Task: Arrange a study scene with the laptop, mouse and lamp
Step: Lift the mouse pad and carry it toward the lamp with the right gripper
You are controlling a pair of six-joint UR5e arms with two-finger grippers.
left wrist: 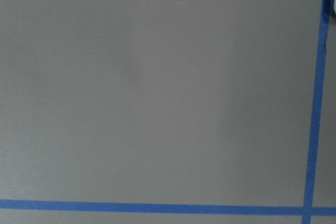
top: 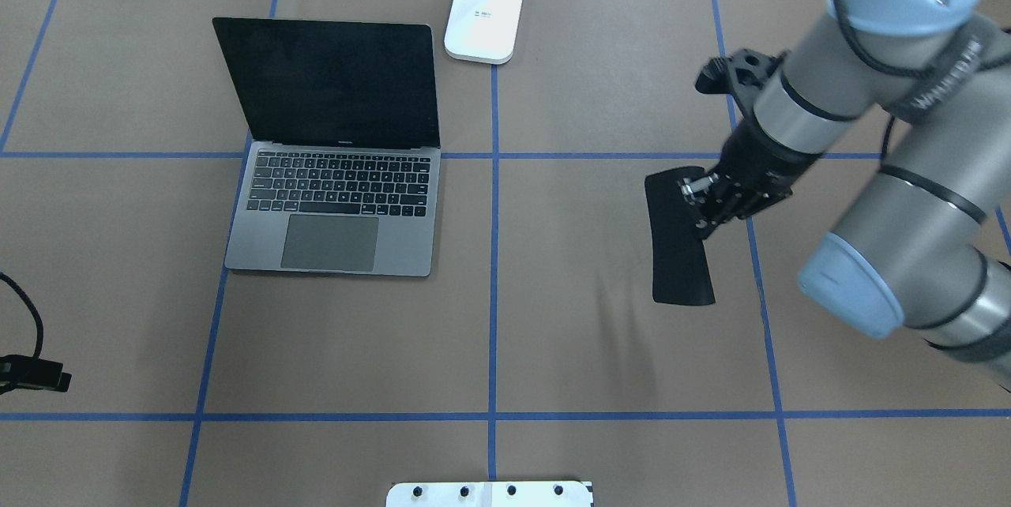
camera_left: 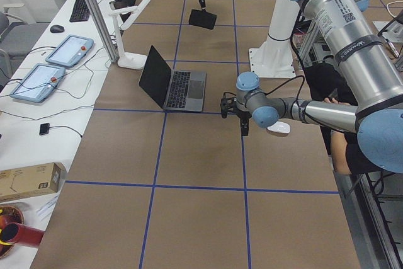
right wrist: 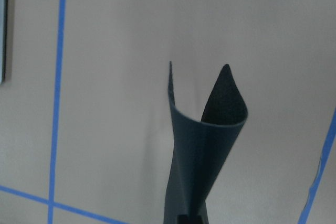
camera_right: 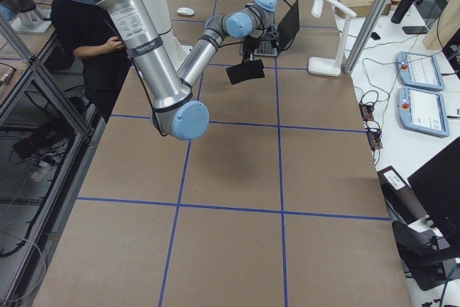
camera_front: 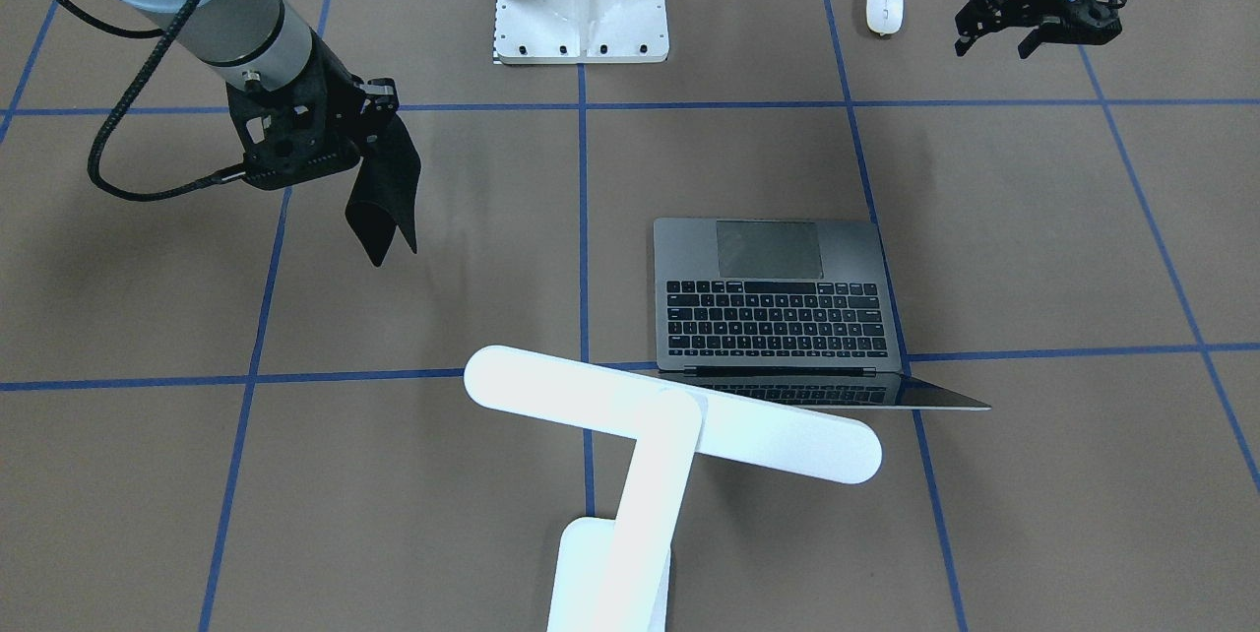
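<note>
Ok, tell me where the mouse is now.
The mouse lies upper right in the front-facing view, between the white pedestal and the left gripper, nearer the gripper.

See laptop (top: 332, 199) on left half of table (top: 553, 333), screen toward far edge. Lamp (top: 483, 17) base just right of screen, at far edge on centre line. Mouse (camera_front: 884, 5) near robot-side edge, well apart from laptop's trackpad end, near left gripper (camera_front: 992, 46). Mouse pad (top: 678, 254) off table over right half, hanging from right gripper (top: 697, 208). Pedestal (camera_front: 581, 2) at robot-side edge, centre.
</note>
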